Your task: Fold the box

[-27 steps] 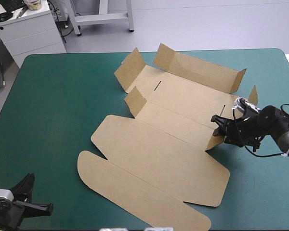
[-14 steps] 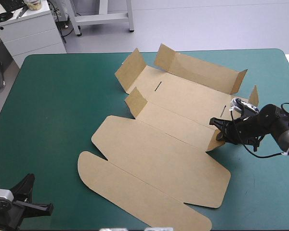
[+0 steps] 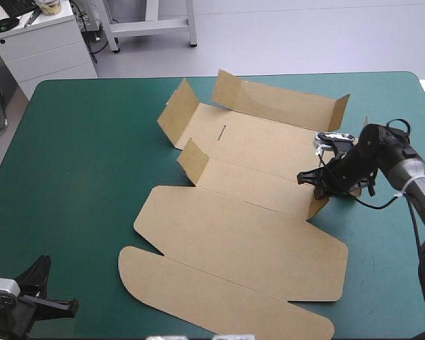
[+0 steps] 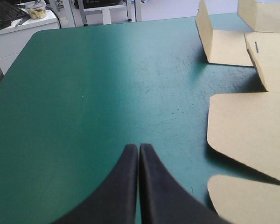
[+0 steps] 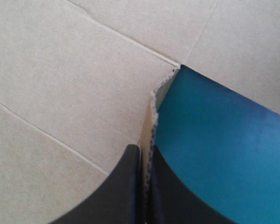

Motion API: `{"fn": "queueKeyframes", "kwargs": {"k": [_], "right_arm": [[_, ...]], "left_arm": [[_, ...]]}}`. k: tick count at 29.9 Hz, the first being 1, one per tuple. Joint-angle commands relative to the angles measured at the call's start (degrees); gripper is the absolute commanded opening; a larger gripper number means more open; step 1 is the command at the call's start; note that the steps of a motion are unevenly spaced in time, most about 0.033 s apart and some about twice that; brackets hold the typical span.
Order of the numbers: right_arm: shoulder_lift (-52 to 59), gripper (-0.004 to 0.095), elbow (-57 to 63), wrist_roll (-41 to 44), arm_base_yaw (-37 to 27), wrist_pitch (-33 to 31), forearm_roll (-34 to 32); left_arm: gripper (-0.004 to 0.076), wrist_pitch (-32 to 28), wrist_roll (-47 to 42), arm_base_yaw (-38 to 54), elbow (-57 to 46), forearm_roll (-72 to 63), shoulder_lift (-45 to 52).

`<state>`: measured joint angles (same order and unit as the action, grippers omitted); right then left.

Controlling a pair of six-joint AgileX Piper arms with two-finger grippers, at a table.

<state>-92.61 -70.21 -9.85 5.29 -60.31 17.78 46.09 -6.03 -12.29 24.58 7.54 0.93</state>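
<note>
High view first: the box (image 3: 248, 241), a cut sheet of brown corrugated board, has swung on the teal-green table cover (image 3: 78, 156) since the earlier frames; its far part has slid toward the table's left edge while its near corner has gone toward the right edge; the right gripper (image 3: 313, 178), with its two broad black fins, has travelled farther from the robot and leftward with it. I judge that the pull has turned the whole sheet more than it has bent any crease, so the fold has gained little; the long far wall (image 3: 283, 103) and the end tabs stand raised, and the lid lies flat.

That right gripper is pinched all but closed on the small end tab (image 3: 316, 207) at the right end of the near wall strip; the right wrist view shows the tab's raw fluted edge (image 5: 151, 112) between the fingers, with board on one side and cover on the other. The left gripper (image 4: 139, 150) has its fins pressed together on nothing and hovers near the table's near-left corner, well apart from the sheet.

The box lies right of the table's middle; its long axis runs from the far wall, far and rightward, down to the rounded lid flap (image 3: 219, 301), which points at the near edge.
</note>
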Motion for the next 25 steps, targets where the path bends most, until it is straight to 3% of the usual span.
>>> {"fn": "queueKeyframes", "kwargs": {"k": [1,9,15,21,25], "right_arm": [[-1.4,0.0,-6.7,-6.0,2.9,-0.7,-1.0],[-10.5,-0.0001,-20.9,-21.2,6.6,-7.0,-2.5],[-15.5,-0.0001,-28.7,-28.6,10.0,-9.8,-10.6],[-17.8,-0.0001,-32.5,-43.0,13.7,-9.3,-11.9],[-17.9,-0.0021,-33.3,-52.6,16.1,-5.7,-11.9]], "left_arm": [[-0.001,-4.1,-0.5,-0.1,1.3,0.1,0.7],[-0.001,-4.1,-0.5,-0.1,1.3,0.1,0.7],[-0.001,-4.1,-0.5,-0.1,1.3,0.1,0.7],[-0.001,-4.1,-0.5,-0.1,1.3,0.1,0.7],[-0.001,-4.1,-0.2,-0.1,1.3,0.1,0.7]]}}
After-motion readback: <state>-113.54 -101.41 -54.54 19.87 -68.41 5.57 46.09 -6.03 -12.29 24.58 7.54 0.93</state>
